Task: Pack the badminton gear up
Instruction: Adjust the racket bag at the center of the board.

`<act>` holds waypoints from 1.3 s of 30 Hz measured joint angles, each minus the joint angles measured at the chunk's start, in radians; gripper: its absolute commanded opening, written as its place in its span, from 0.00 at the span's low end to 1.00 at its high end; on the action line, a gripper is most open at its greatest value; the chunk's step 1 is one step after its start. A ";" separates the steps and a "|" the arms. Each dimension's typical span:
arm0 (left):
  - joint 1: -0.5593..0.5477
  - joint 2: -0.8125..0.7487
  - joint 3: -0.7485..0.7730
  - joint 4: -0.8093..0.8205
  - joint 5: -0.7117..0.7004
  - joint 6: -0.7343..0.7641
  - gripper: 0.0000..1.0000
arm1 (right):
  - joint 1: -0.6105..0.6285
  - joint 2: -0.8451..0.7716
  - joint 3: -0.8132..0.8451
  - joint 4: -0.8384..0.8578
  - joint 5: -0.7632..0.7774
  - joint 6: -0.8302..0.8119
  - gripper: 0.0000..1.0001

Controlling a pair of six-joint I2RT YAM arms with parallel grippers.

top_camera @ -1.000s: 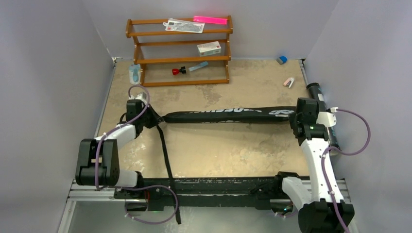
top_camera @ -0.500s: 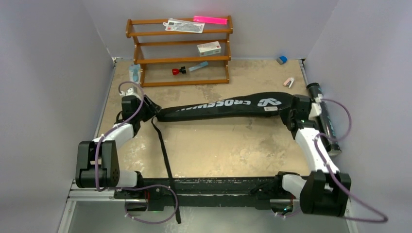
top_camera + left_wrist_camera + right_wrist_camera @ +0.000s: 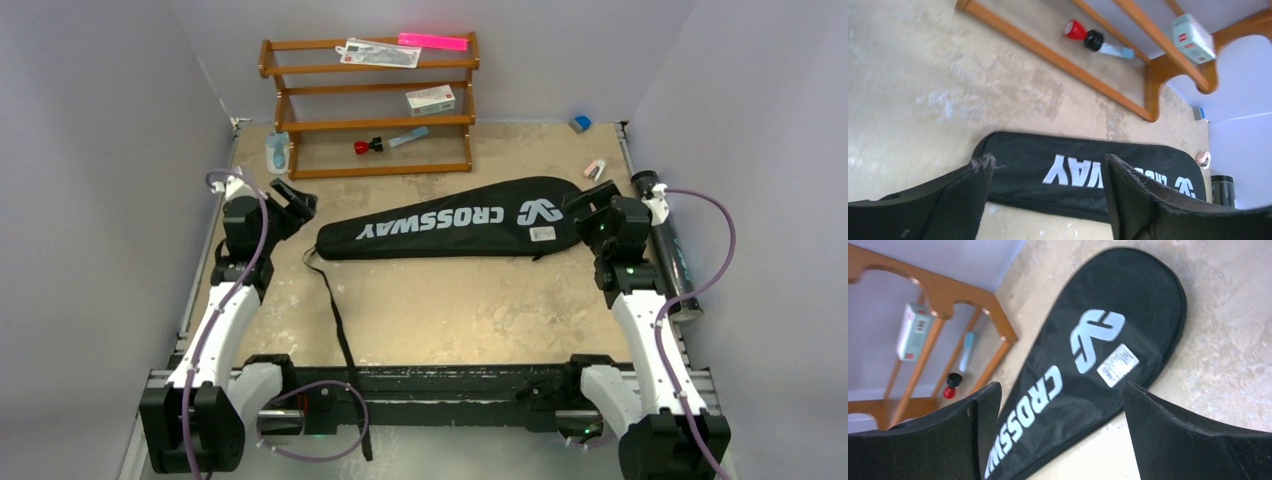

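Note:
The long black bag (image 3: 450, 222) lettered CROSSWAY lies flat across the middle of the table, lettering up, wide end to the right. Its strap (image 3: 338, 310) trails toward the near edge. My left gripper (image 3: 292, 203) hovers open just left of the bag's narrow end, touching nothing. In the left wrist view the bag (image 3: 1088, 172) shows between the spread fingers of that gripper (image 3: 1048, 162). My right gripper (image 3: 590, 208) stands open at the wide end, with the bag (image 3: 1098, 340) lying free beyond its fingers (image 3: 1060, 390). A dark tube (image 3: 670, 245) lies along the right edge.
A brown wooden rack (image 3: 370, 105) stands at the back with a white box (image 3: 430, 99), a pink strip (image 3: 433, 41) and a red-capped item (image 3: 367, 146). A small blue block (image 3: 579, 123) and a pink-white clip (image 3: 595, 169) lie at back right.
Both grippers have opened and let go of the bag's ends. The bag has moved back and come down flat with its lettering up, and both grippers stand a little farther back.

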 measured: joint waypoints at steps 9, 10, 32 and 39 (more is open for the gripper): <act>-0.039 -0.144 -0.080 -0.359 -0.135 -0.102 0.79 | 0.000 0.013 -0.023 -0.124 -0.005 -0.031 0.83; -0.061 -0.154 -0.080 -0.390 -0.160 -0.113 0.78 | 0.000 0.004 -0.032 -0.126 -0.006 -0.033 0.83; -0.735 0.220 -0.029 -0.874 -0.566 -0.636 0.54 | 0.000 -0.058 -0.072 -0.164 -0.028 -0.017 0.82; -0.746 0.290 -0.030 -0.844 -0.559 -0.652 0.15 | 0.000 -0.065 -0.083 -0.165 -0.039 -0.017 0.82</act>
